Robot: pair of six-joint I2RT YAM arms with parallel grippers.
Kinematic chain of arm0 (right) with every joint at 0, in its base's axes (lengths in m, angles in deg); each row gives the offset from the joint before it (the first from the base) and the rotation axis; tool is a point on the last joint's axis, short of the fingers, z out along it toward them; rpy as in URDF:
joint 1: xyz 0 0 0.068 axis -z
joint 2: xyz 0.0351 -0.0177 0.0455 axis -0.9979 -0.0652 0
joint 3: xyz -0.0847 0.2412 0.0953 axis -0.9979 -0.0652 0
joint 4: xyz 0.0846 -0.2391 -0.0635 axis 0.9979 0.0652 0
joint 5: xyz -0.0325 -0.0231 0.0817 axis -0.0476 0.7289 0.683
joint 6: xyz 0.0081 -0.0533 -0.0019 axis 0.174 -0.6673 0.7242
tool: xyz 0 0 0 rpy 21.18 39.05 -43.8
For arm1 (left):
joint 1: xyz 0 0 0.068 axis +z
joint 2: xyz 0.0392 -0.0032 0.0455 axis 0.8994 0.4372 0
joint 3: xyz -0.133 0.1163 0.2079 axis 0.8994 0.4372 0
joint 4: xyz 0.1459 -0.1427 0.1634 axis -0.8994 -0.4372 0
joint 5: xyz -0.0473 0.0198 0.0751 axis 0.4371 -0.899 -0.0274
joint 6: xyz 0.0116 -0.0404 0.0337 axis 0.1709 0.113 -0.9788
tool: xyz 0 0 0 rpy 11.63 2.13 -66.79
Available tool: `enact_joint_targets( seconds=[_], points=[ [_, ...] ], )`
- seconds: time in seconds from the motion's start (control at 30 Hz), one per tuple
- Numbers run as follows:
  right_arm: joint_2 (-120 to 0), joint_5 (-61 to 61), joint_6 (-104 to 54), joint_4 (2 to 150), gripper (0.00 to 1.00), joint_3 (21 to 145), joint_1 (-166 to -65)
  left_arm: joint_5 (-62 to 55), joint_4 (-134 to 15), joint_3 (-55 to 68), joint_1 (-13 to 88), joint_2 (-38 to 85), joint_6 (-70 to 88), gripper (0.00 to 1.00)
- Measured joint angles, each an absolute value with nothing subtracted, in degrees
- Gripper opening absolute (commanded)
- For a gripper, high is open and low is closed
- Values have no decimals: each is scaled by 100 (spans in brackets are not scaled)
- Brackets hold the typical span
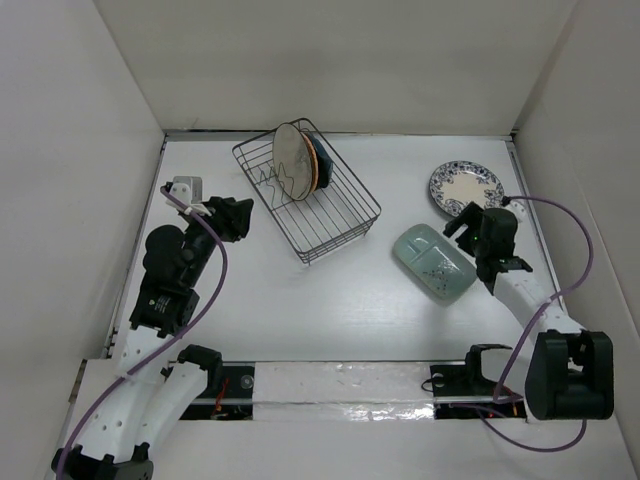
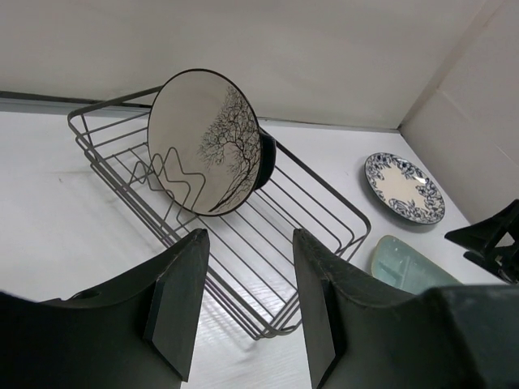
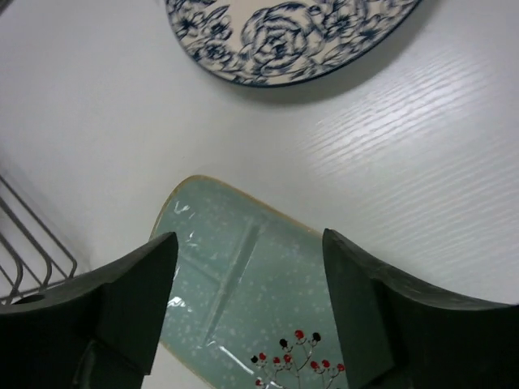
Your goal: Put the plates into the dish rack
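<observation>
My right gripper (image 3: 247,243) stands wide open and empty, just above the pale green plate (image 3: 243,308). That plate lies flat on the worktop (image 1: 300,320) directly below my fingers, its long axis slanting back toward my wrist. The white floral plate (image 3: 284,40) lies just ahead. The dish rack (image 1: 345,215) sits well off to my left, nearer my left gripper (image 2: 247,275), which is also open and empty. The rack holds the beige plate (image 2: 207,154), an orange plate (image 1: 314,165) and a dark blue plate (image 2: 268,162), all on edge.
</observation>
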State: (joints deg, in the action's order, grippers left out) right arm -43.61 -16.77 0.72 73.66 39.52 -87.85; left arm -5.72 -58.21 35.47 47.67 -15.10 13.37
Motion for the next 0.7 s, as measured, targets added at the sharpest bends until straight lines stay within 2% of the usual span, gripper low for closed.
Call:
enact_joint_targets(
  seconds=[0.2, 0.37, 0.53, 0.7],
  points=[
    [-4682, -1011, 4, 7318, 94, 3947, -7744, -567, -5821, 3584, 4767, -1516, 1363, 41],
    [-5416, -139, 8, 7224, 92, 3925, -7604, -552, -5821, 3584, 4767, -1523, 1379, 40],
    [-5676, 677, 151, 6933, 81, 3702, -7565, -548, -5821, 3584, 4767, -1538, 1385, 40],
    [-5193, 1101, 279, 6936, 69, 3248, -7591, -548, -5819, 3584, 4767, -1547, 1387, 40]
  ],
)
